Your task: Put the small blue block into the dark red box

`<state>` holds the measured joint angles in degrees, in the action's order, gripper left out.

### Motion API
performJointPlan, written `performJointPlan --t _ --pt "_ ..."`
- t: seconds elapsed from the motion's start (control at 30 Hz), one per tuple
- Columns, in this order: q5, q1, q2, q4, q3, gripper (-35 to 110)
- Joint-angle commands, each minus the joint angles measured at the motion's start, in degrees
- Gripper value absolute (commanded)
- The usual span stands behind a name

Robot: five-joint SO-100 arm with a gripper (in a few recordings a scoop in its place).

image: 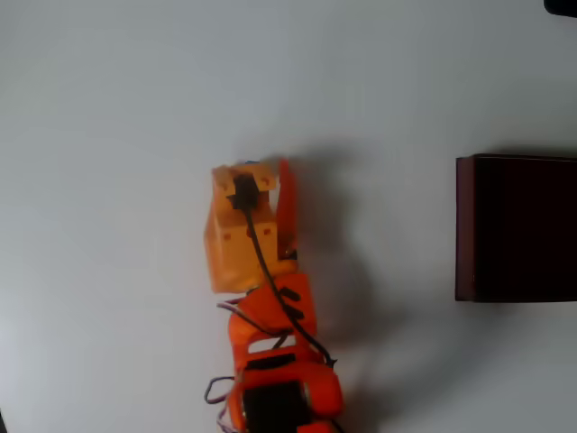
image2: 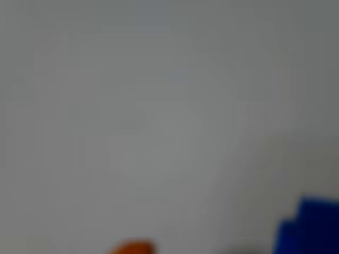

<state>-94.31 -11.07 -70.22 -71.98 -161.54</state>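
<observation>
In the overhead view my orange and yellow arm reaches up the middle of the white table, and its gripper (image: pixel 268 169) points away from the base. Its head hides the fingertips, so their gap cannot be read. The small blue block (image2: pixel 311 227) appears as a blurred bright blue shape at the bottom right of the wrist view, close to the camera. An orange fingertip (image2: pixel 132 247) pokes in at that view's bottom edge, left of the block. The dark red box (image: pixel 516 229) stands at the right edge of the table, well to the right of the gripper.
Bare white table (image: pixel 108 180) lies left of and above the arm, and between the arm and the box. A small dark object (image: pixel 561 6) sits at the top right corner. Black cables (image: pixel 270 271) run along the arm.
</observation>
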Motion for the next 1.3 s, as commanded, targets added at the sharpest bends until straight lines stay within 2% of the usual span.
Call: performJointPlan --t 0.0,0.4,1.0,1.27 --pt "-0.26 -0.09 0.88 -3.52 -0.18 29" --pt "-0.97 0.18 6.33 -9.40 -0.26 28" --pt "-1.76 -0.26 7.29 -8.70 0.88 23" --pt "-2.02 -0.09 9.05 -10.20 1.32 15"
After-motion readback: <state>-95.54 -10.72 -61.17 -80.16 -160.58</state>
